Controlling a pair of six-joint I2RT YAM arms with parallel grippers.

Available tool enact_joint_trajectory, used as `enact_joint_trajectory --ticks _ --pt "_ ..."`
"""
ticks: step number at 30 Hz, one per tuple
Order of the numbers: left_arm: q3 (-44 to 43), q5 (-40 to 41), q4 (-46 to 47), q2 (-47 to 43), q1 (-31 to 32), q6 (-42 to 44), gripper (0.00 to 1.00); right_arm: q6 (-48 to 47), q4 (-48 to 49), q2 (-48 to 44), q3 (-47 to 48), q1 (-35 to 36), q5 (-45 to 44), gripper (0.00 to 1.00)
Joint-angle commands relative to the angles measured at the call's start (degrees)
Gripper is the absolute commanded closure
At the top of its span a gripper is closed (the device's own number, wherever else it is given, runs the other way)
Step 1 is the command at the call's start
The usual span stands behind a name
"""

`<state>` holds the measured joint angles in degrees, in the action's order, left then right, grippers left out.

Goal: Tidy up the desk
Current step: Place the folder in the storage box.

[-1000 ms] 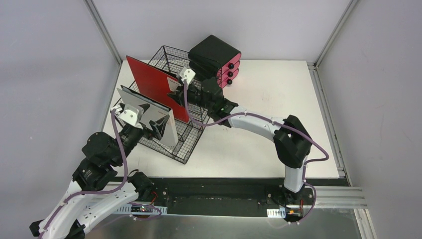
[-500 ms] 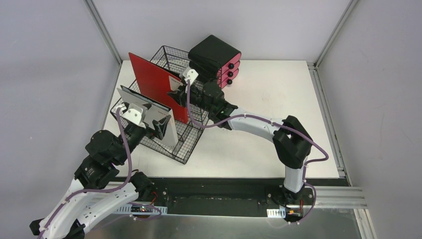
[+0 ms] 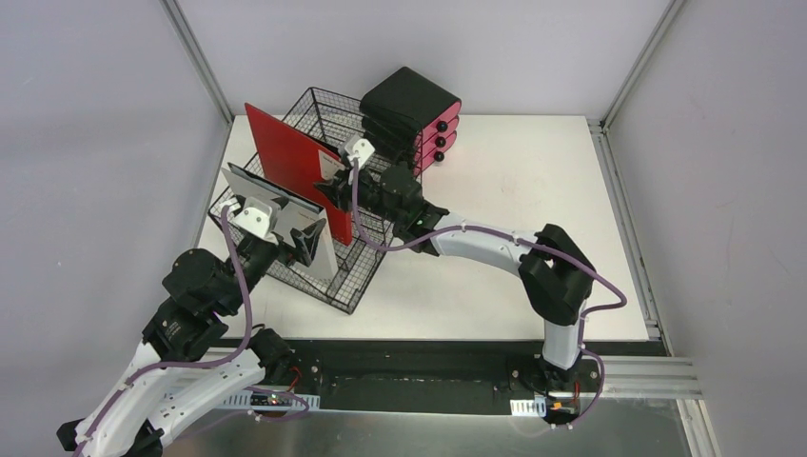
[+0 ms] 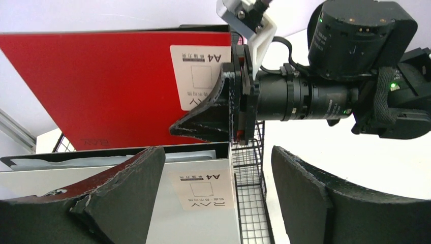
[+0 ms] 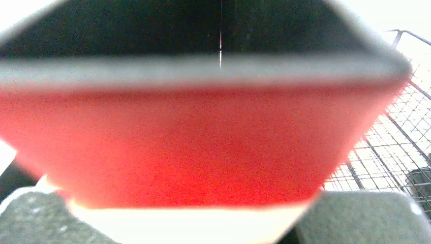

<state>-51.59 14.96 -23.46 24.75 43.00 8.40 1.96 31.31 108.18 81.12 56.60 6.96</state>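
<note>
The white desk (image 3: 495, 190) carries a black wire rack (image 3: 357, 286) at its left. My right gripper (image 3: 333, 181) is shut on the right edge of a red folder (image 3: 285, 152) and holds it upright over the rack. In the right wrist view the red folder (image 5: 203, 147) fills the frame, blurred, above the gripper (image 5: 203, 219). A white folder (image 3: 324, 249) stands in the rack in front of it. My left gripper (image 4: 218, 198) is open just above the white folder (image 4: 198, 213), whose right edge lies between the wide jaws. The red folder (image 4: 101, 86) and the right gripper (image 4: 236, 101) show beyond.
A black drawer unit with pink fronts (image 3: 411, 105) stands at the back of the desk, right behind the rack. The rack's wire wall (image 4: 251, 203) runs beside the white folder. Grey walls and a metal frame close off the desk's back and sides.
The right arm has shifted slightly with the red folder, keeping it about as high over the rack. The left gripper has barely moved and stays open.
</note>
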Motion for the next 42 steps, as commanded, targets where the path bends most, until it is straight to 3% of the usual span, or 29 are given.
enact_joint_trajectory --ticks 1,6,11,14,25,31,37,42 --pt "0.5 -0.3 2.6 0.0 -0.7 0.7 0.21 -0.1 1.0 -0.1 -2.8 1.2 -0.5 0.82" --pt "0.6 -0.2 2.7 -0.4 -0.8 0.5 0.21 0.6 0.6 -1.3 -4.6 1.4 0.1 0.75" --pt "0.5 -0.6 2.6 0.1 -1.1 0.3 0.21 -1.4 1.2 -3.0 -6.1 1.3 0.9 0.51" --pt "0.5 -0.9 2.6 0.2 -1.3 -0.1 0.21 -3.2 2.0 -3.8 -6.3 1.3 2.2 0.43" --pt "0.6 -0.7 3.0 -0.6 -1.6 -1.0 0.21 -5.6 0.7 -5.5 -4.1 -0.3 6.5 0.39" --pt "0.7 -0.8 3.7 -1.2 -1.6 -1.4 0.21 -6.1 -5.5 -9.6 -3.6 -3.3 16.4 0.38" --pt "0.1 -0.7 4.2 -1.1 -1.6 -1.6 0.21 -8.7 -15.4 -14.9 -2.3 -8.1 36.7 0.35" --pt "-1.5 -0.9 4.3 -1.0 -1.6 -1.9 0.20 -5.4 -23.3 -19.1 -0.7 -13.5 48.2 0.28"
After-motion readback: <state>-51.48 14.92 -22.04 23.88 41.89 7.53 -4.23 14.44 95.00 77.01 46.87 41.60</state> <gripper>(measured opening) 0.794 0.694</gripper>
